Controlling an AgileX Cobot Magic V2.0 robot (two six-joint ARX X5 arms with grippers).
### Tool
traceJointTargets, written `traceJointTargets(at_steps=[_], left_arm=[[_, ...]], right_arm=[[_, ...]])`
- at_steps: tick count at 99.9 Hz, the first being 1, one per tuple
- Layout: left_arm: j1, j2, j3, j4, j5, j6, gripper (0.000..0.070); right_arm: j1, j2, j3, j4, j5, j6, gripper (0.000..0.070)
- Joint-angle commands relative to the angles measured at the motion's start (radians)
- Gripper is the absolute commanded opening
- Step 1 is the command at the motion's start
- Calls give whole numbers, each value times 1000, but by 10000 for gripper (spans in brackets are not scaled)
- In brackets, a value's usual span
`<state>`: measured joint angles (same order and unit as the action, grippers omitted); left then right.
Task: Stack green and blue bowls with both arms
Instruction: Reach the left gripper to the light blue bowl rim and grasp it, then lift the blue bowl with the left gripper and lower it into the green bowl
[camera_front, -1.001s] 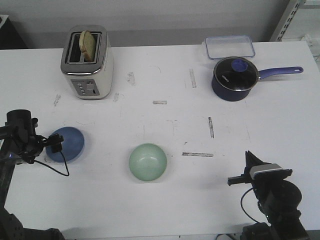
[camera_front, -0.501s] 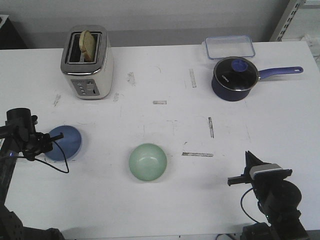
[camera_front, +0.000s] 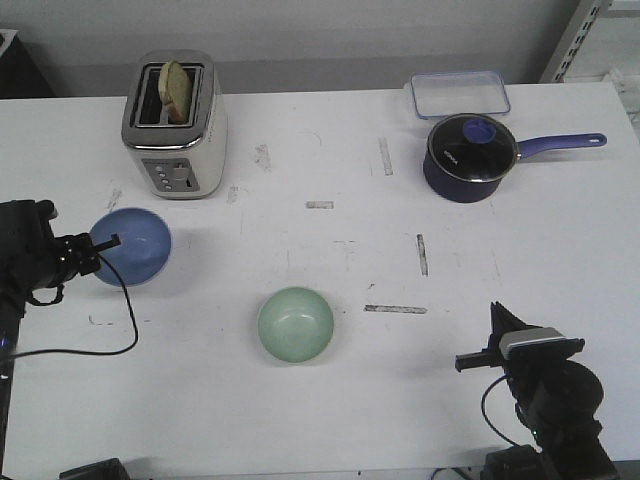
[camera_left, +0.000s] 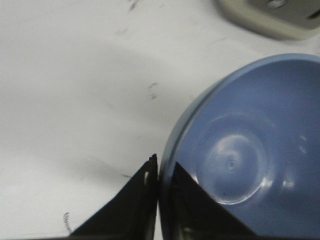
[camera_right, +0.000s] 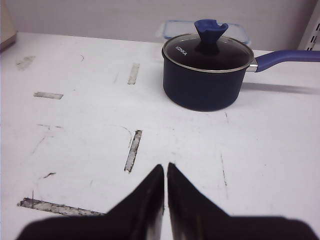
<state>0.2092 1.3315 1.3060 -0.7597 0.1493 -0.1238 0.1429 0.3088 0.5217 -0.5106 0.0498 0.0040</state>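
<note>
Front view showed you the left tool (camera_front: 100, 254) pinching the rim of the smooth periwinkle-blue round bowl (camera_front: 133, 244). Your right tool (camera_right: 165, 182) sat pressed together, well apart from the pale mint-green round bowl (camera_front: 296, 325) on the white worktop (camera_front: 330, 400).

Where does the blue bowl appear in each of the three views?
Front view: blue bowl at left, held on its rim by the left pincer.
Left wrist view: fills the right side.
Right wrist view: not in it.
Shared landmark: toaster, its base beside the bowl.
</note>
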Motion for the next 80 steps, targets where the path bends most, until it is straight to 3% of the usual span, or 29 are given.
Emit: traceJointTargets(at_steps=[1, 31, 58, 80], left_arm=[[-29, -29, 26, 0, 34, -48, 0], [-309, -140, 29, -13, 149, -154, 0], [-654, -69, 29, -26, 148, -184, 0], [-782, 79, 29, -29, 132, -178, 0]], right_arm=[[2, 1, 7, 9, 0, -6, 0], [2, 1, 7, 9, 0, -5, 0], [2, 1, 7, 9, 0, -5, 0], [2, 1, 7, 9, 0, -5, 0]])
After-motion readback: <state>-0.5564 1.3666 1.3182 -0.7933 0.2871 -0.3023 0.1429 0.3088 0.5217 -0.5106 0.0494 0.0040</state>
